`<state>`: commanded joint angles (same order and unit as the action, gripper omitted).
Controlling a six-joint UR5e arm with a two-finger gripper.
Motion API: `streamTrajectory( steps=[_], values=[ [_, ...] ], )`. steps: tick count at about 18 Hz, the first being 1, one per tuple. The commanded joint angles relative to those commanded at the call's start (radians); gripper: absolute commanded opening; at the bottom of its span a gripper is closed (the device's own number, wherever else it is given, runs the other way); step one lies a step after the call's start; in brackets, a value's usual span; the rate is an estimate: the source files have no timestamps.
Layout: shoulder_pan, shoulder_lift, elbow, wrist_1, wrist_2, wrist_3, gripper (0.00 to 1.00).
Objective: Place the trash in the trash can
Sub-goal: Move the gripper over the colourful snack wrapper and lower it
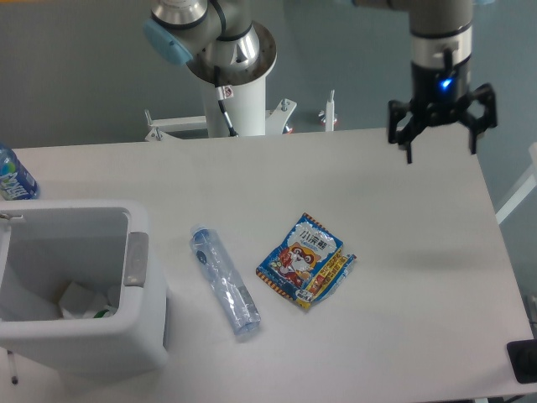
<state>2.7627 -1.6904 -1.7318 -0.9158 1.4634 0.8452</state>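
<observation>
We've got the worktop carrying everything; trash can sits at its left edge, open-topped, some scraps already inside. Both targets lie flat mid-worktop, well apart from the hand: crushed bottle just right of the can, snack packet beside it. Hand hovers high over the far right corner, fingers spread, empty, presumably staging for a top-down pick.

Snack packet print — illegible
</observation>
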Motion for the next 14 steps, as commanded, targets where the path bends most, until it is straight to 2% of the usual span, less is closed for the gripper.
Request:
streamTrajectory(
  steps=[3, 8, 14],
  values=[
    [-0.028, -0.029, 0.002, 0.003, -0.008, 0.008, 1.00],
    [-0.069, -0.109, -0.012, 0.003, -0.063, 0.098, 1.00],
    [-0.127, -0.210, -0.021, 0.011, -0.063, 0.126, 1.00]
  ],
)
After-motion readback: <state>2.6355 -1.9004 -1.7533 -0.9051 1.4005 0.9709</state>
